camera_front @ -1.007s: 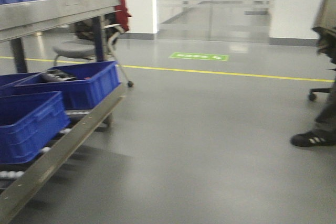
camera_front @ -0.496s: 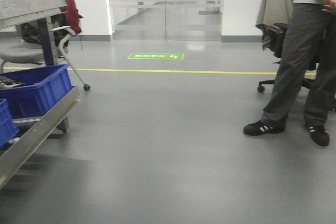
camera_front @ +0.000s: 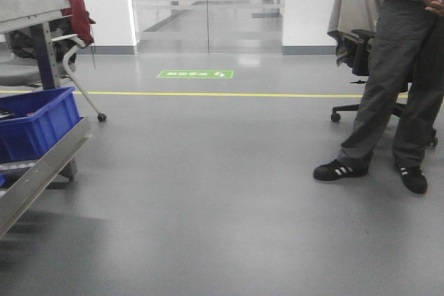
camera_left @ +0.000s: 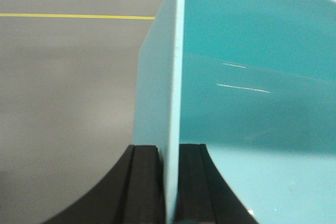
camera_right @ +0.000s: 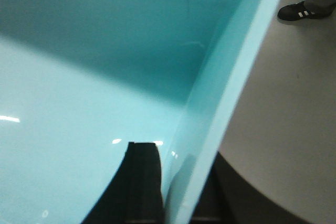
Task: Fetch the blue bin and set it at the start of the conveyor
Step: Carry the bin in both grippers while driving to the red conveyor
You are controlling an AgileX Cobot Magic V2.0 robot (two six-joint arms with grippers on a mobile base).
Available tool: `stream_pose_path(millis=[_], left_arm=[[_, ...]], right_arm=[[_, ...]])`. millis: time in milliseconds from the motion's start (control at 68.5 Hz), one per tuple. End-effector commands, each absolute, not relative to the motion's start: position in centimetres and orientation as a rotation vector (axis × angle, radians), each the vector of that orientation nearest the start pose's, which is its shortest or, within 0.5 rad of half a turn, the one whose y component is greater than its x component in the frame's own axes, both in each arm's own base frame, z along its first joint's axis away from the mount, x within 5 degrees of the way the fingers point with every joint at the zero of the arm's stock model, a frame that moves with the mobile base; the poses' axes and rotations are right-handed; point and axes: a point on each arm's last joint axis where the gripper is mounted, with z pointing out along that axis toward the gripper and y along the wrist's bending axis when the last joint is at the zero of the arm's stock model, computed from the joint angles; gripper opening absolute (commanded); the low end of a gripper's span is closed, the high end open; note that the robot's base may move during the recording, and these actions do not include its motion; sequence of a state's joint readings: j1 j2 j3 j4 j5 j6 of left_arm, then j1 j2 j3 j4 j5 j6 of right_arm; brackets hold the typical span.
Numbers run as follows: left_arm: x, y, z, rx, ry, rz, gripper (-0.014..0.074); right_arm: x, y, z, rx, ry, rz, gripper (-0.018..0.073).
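Observation:
The blue bin (camera_left: 247,93) is a pale turquoise tub held up off the grey floor between both arms. My left gripper (camera_left: 170,182) is shut on its left wall, one black finger outside and one inside. In the right wrist view the blue bin (camera_right: 94,77) fills most of the frame, and my right gripper (camera_right: 181,187) is shut on its right wall, with one finger inside the tub and the other outside the rim. The bin and grippers do not show in the front view. The conveyor start is out of view.
A steel roller rack (camera_front: 41,164) with a dark blue crate (camera_front: 35,123) stands at the left. A person (camera_front: 395,81) stands at the right beside an office chair (camera_front: 361,53). A yellow floor line (camera_front: 222,94) and glass doors (camera_front: 205,8) lie ahead.
The front view has swung to the right: the roller rack and blue crates slid toward the left edge, and the standing person came fully into view at the right.

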State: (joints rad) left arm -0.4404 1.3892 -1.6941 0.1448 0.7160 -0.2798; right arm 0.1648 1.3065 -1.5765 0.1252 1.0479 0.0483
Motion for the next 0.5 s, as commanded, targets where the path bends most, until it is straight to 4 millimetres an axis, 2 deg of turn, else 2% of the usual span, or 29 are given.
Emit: stream_pose_path(millis=[0, 481], left_arm=[[26.52, -11.83, 51.19, 0.169, 1.786, -0.398, -0.0111], [26.52, -11.83, 51.19, 0.169, 1.786, -0.398, -0.0111]], right_arm=[[25.20, 5.11, 46.29, -0.157, 2.229, 0.245, -0.0151], [25.20, 5.11, 46.29, -0.157, 2.229, 0.245, -0.0151]])
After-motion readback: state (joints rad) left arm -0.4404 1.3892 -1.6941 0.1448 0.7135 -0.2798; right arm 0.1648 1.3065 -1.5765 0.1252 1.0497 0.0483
